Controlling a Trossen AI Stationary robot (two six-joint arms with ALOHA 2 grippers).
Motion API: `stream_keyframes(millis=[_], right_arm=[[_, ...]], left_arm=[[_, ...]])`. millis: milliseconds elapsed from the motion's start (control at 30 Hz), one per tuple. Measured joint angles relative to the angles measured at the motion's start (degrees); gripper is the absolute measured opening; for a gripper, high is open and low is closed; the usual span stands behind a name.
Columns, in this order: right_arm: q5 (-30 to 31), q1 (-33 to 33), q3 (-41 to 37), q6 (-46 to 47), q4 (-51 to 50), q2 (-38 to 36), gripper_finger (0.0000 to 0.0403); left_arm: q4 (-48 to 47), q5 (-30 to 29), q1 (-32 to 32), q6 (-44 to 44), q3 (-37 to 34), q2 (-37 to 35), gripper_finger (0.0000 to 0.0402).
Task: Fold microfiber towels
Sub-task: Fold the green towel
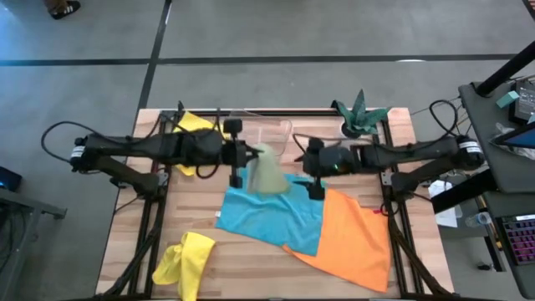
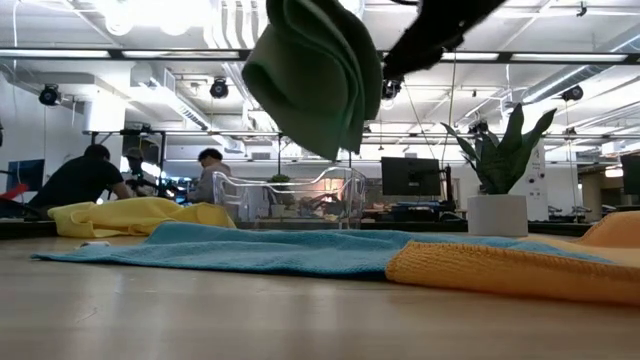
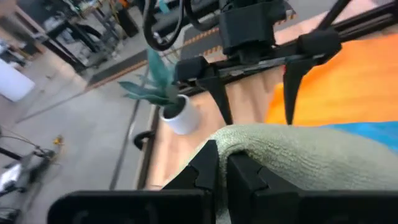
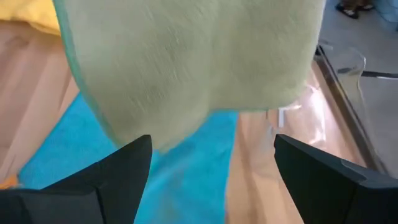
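A sage green towel hangs bunched over the table's middle, with my left gripper shut on it. In the low view the green towel is clear of the turquoise towel spread flat beneath it. An orange towel lies flat, its left part under the turquoise one's right side. One yellow towel is crumpled at the far left and another at the near left. My right gripper is open just right of the green towel, its fingers wide apart and facing it. My left gripper pinches a bunched fold at the green towel's top between its two shut fingers. The fingers come nearly level from the table's left. Several layers drape over the fingertips. The towel hangs slack below them, lifted clear of the table.
A clear plastic tray stands at the far middle, behind both grippers. A small plant in a white pot is at the far right. Bare wood shows along the near edge. People sit in the room beyond the table.
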Motion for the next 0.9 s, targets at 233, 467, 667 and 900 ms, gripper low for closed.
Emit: stream_keyframes(millis=[233,467,667,900], right_arm=[[15.1,12.9,-13.3,5.6,20.6,-3.7,0.0325],[31.1,25.0,-19.7,-6.1,42.9,1.2,0.0325],[40.6,27.7,-17.3,-11.1,47.2,11.2,0.0325],[66.5,27.1,-7.9,-14.8,47.7,23.9,0.0325]], left_arm=[[-0.6,-9.6,-6.2,-7.9,0.0,5.1,0.0],[3.4,-16.3,-7.6,-12.6,0.0,10.8,0.0],[8.8,-20.2,-7.0,-13.1,0.8,12.5,0.0],[9.8,-20.2,-6.9,-12.6,2.2,12.5,0.0]])
